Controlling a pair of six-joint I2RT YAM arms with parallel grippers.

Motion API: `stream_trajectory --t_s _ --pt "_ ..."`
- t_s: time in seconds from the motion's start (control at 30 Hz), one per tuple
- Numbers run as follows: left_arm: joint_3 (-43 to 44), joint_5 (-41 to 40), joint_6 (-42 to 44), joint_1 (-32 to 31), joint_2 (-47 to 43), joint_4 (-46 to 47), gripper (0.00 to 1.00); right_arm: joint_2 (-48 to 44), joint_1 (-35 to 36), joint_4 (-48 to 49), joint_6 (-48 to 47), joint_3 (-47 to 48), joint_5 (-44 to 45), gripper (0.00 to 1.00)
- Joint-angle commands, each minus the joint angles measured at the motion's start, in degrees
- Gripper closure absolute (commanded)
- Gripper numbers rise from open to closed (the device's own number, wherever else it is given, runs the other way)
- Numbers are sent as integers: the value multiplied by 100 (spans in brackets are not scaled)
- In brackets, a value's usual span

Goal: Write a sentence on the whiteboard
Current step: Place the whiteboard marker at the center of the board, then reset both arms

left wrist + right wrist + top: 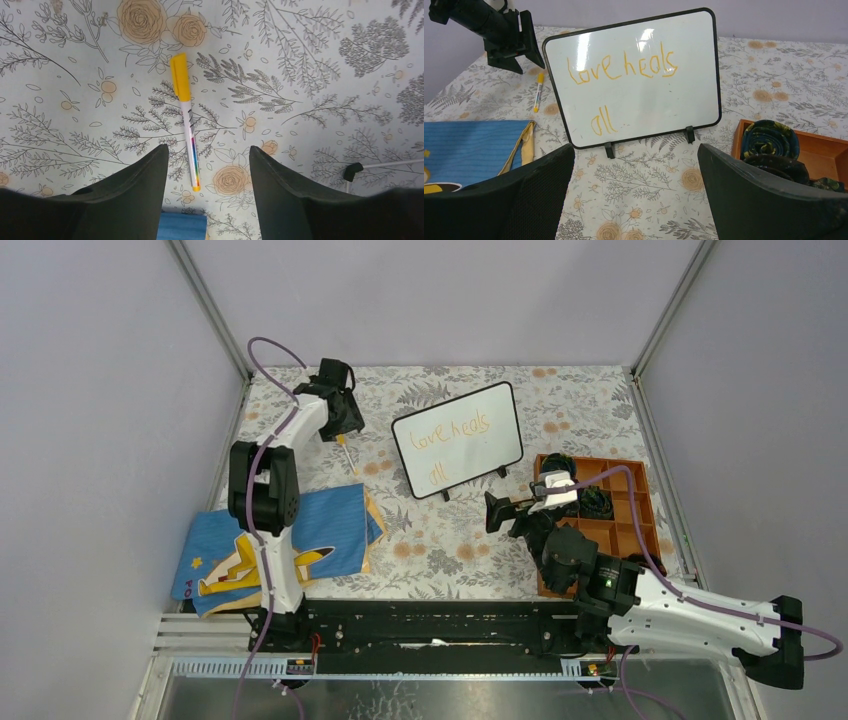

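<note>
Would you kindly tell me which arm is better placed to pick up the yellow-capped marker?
Left. The left hand hangs open right above the marker; the right hand sits past the whiteboard, by the tray.

Wears white shells between black joints on the left arm [268, 540] and the right arm [700, 615], with a purple cable [266, 339] looping along each. Ends in matte black, wedge-shaped fingers [135, 195] on the left gripper [207, 148] and right gripper [635, 147] (right inner faces finely meshed).
</note>
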Motion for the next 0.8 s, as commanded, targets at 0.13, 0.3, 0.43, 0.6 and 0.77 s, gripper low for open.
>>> stream_trajectory --t_s 0.13,0.3,0.43,0.6,0.77 --pt "-208 -130 -44 -213 -398 406 30 71 -30 20 90 189 -146 1" --pt "-563 -461 -68 -334 -809 699 27 152 -29 236 114 24 -98 0" --pt "-782 -379 -68 -362 -1041 852 23 346 -30 238 142 120 -114 0" --pt "-1008 -735 200 -740 -1326 971 21 543 -30 84 323 302 -252 0" --pt "-1427 -901 415 -1098 -2031 1349 20 699 -30 -145 446 469 -418 0"
